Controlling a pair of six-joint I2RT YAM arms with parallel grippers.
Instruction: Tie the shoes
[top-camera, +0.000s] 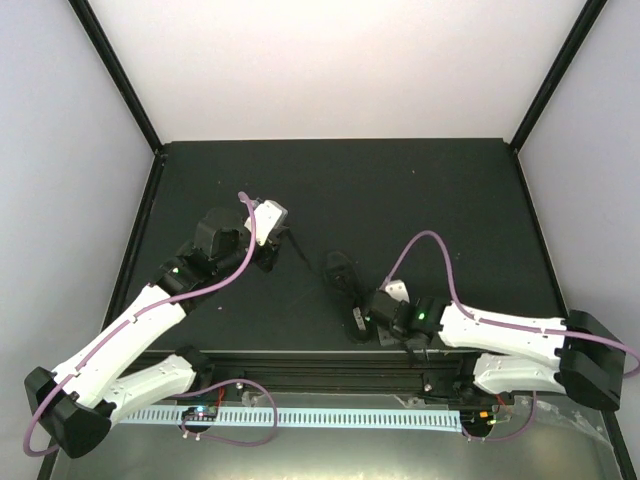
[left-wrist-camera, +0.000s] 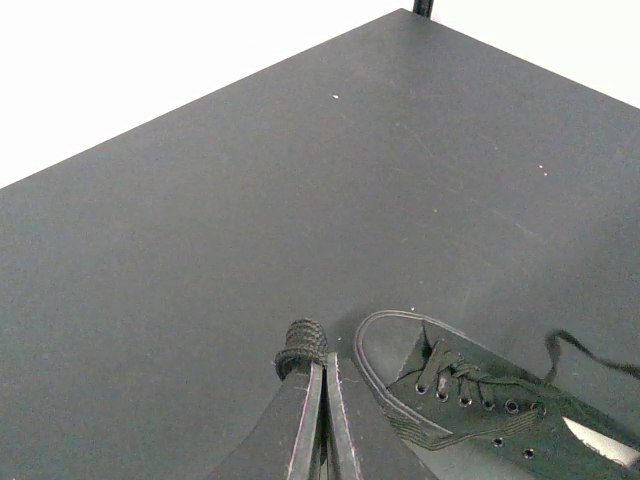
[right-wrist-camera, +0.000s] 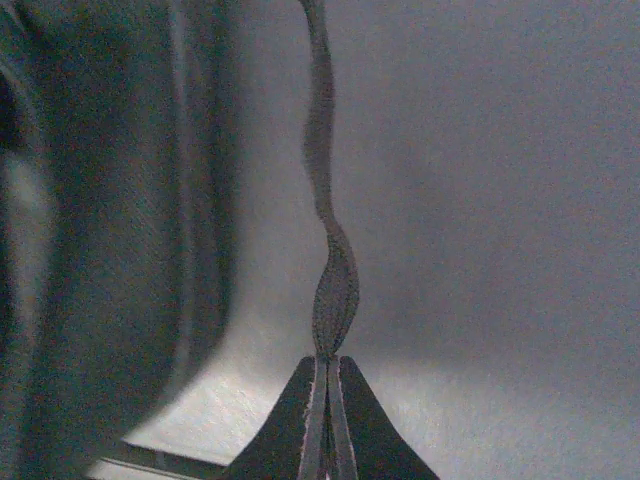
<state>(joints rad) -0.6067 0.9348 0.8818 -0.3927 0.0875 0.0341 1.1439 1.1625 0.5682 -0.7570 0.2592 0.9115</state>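
Note:
The small black shoe (top-camera: 340, 271) lies on the black table between the two arms. In the left wrist view its toe and laced eyelets (left-wrist-camera: 470, 395) sit just right of my fingers, with the pale insole patch (left-wrist-camera: 600, 440) at the lower right. My left gripper (left-wrist-camera: 325, 365) is shut on a bunched end of black lace (left-wrist-camera: 300, 345); in the top view the gripper (top-camera: 273, 250) is left of the shoe. My right gripper (right-wrist-camera: 328, 365) is shut on the other lace (right-wrist-camera: 335, 285), which runs straight up from its tips. The shoe's side (right-wrist-camera: 100, 250) fills the left of that view.
The black table (top-camera: 420, 200) is walled by white panels with black corner posts. A metal rail (top-camera: 320, 368) and the arm bases run along the near edge. A lace strand (left-wrist-camera: 585, 350) right of the shoe runs up to my right gripper.

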